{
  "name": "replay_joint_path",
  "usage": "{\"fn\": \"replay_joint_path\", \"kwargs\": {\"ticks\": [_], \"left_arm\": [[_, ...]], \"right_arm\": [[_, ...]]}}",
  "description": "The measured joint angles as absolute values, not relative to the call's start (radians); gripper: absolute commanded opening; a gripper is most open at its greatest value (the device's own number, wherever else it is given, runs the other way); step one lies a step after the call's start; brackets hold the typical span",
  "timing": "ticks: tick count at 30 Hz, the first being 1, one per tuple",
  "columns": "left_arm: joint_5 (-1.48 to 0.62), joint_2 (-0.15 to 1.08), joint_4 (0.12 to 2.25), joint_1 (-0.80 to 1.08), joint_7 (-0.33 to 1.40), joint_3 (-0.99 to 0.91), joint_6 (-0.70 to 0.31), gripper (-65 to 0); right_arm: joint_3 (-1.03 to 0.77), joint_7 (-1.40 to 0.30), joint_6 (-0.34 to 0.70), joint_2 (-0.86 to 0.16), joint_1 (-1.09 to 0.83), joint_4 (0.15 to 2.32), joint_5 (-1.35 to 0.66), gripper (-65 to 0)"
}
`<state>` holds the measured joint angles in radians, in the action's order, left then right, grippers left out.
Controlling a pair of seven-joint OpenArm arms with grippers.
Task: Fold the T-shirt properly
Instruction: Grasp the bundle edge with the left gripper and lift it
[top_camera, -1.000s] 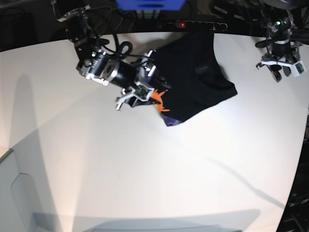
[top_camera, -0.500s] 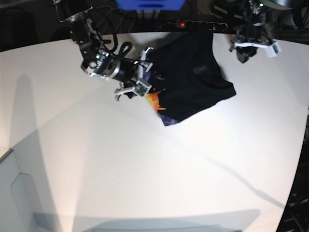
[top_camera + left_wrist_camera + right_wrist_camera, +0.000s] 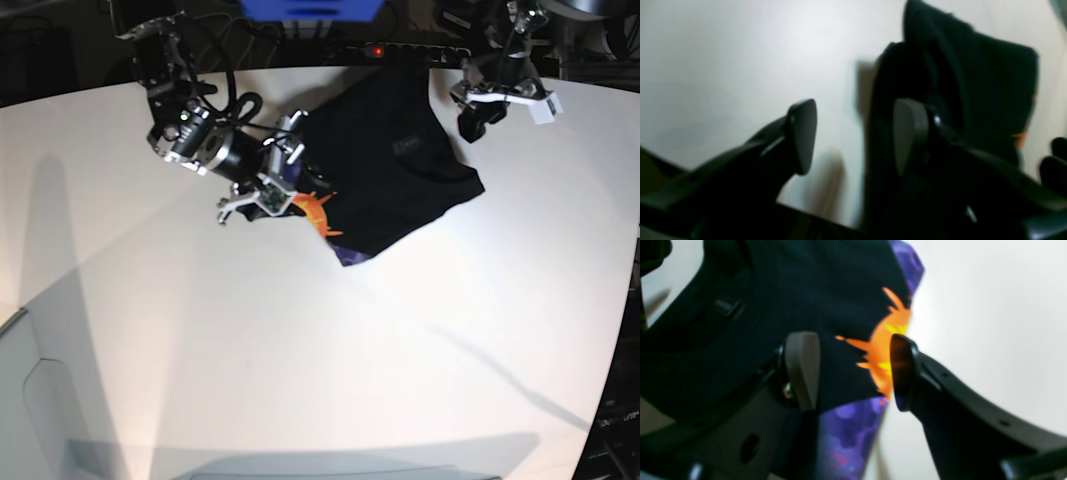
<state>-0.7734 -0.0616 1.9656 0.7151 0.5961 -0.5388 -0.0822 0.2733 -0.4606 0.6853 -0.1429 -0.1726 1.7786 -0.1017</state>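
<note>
The black T-shirt [image 3: 400,165] lies bunched at the far middle of the white table, with an orange and purple print [image 3: 318,212] showing at its near left edge. My right gripper [image 3: 262,203] is at that edge, open. In the right wrist view its fingers [image 3: 803,370] straddle the orange print [image 3: 880,343] of the T-shirt [image 3: 780,290] without pinching it. My left gripper [image 3: 470,124] hovers at the shirt's far right corner. In the left wrist view it [image 3: 853,136] stands open, one finger over the table and the other over the black cloth [image 3: 990,83].
A power strip with a red light [image 3: 375,49] and a blue object [image 3: 310,8] sit behind the table's far edge. A white bin [image 3: 25,400] stands at the lower left. Bare white tabletop [image 3: 320,350] stretches toward the front.
My left arm swung in from the right edge to the shirt's far right corner, and its jaws widened. My right gripper shifted slightly left and stayed at the printed edge.
</note>
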Motion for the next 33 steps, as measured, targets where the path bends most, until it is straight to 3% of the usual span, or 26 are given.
{"fn": "replay_joint_path", "kwargs": {"ticks": [6, 20, 25, 29, 33], "left_arm": [[-0.775, -0.061, 1.965, 0.700, 0.602, -0.442, -0.082, -29.5], [-0.780, -0.058, 1.791, 0.608, 0.586, -0.437, -0.077, -29.8], [-0.803, 0.024, 1.729, 0.597, 0.540, -0.382, -0.106, -30.1], [-0.804, 0.072, 1.690, 0.564, 0.530, -0.316, -0.110, -41.3], [-0.809, 0.070, 1.671, 0.551, 0.532, -0.294, -0.109, -62.8]], "right_arm": [[0.262, -0.460, 0.685, -0.133, -0.165, 1.776, -0.102, -30.4], [0.262, -0.467, 0.685, -0.138, -0.162, 1.774, -0.101, -30.4], [0.262, -0.467, 0.685, -0.139, -0.162, 1.774, -0.101, -30.6], [0.263, -0.469, 0.685, -0.138, -0.162, 1.774, -0.101, -30.6], [0.262, -0.468, 0.685, -0.138, -0.159, 1.775, -0.101, -30.6]]}}
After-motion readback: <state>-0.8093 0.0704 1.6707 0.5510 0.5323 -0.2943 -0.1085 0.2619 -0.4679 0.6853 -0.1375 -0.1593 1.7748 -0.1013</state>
